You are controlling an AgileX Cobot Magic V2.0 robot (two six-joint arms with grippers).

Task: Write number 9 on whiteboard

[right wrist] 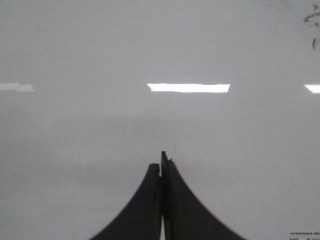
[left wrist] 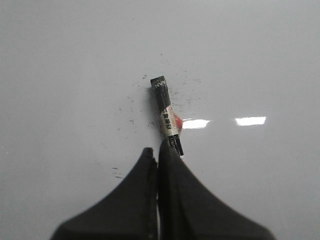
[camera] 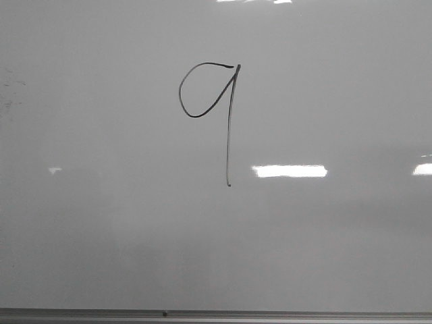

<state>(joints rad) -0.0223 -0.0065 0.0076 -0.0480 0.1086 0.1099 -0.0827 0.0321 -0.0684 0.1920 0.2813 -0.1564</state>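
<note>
The whiteboard (camera: 101, 223) fills the front view, pale grey and glossy. On it stands the number 9 (camera: 228, 121), a thin black line with a teardrop loop and a long straight tail. Neither gripper shows in the front view. In the left wrist view my left gripper (left wrist: 157, 150) is shut on a marker (left wrist: 163, 107) with a black end and a white, red-marked label. The marker points out over the whiteboard (left wrist: 60, 75). In the right wrist view my right gripper (right wrist: 161, 162) is shut with nothing in it, above the bare whiteboard (right wrist: 75, 150).
A thin grey metal edge (camera: 216, 314) runs along the board's near side. Bright rectangular light reflections (camera: 289, 171) lie on the board. Faint dark smudges (camera: 8, 88) mark its left part, and small specks (left wrist: 187, 80) surround the marker.
</note>
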